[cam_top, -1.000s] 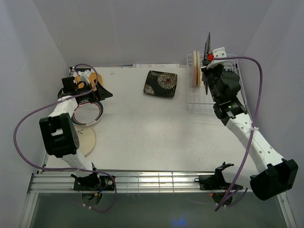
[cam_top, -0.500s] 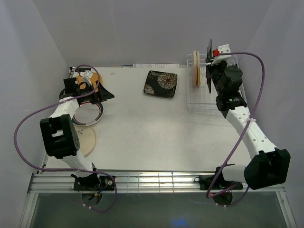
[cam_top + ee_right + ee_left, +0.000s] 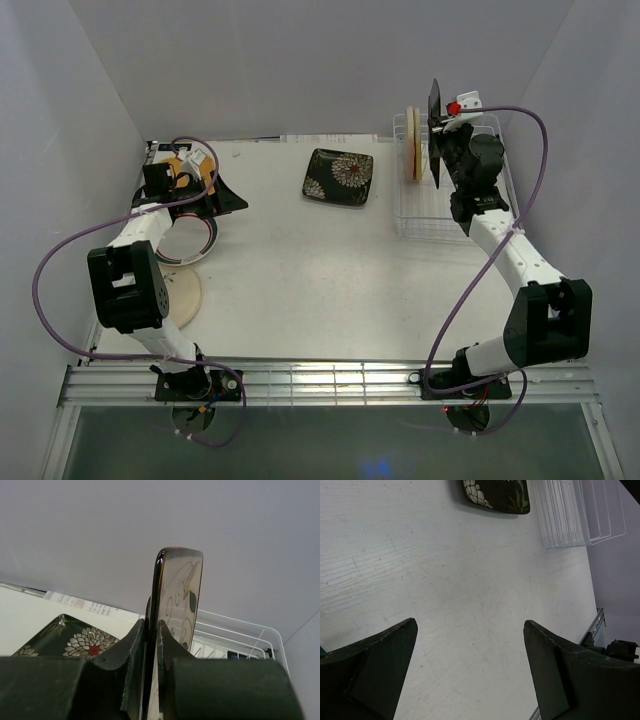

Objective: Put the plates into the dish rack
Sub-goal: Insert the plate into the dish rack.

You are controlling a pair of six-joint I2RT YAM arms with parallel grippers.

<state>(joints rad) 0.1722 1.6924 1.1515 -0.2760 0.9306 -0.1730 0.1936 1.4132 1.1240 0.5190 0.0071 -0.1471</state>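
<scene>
Pinching a black plate [image 3: 180, 590] upright above the dish rack [image 3: 415, 228], the right gripper [image 3: 151, 630] is apparently readying to lower it between free tines.

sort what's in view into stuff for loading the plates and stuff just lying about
For the job: rack; black plate in the right gripper; two round plates standing in the rack; floral plate on the table; orange plate, ringed plate and cream plate at left.
Lying about: purple cables; paper strip at the back edge; rail along the near edge.
</scene>
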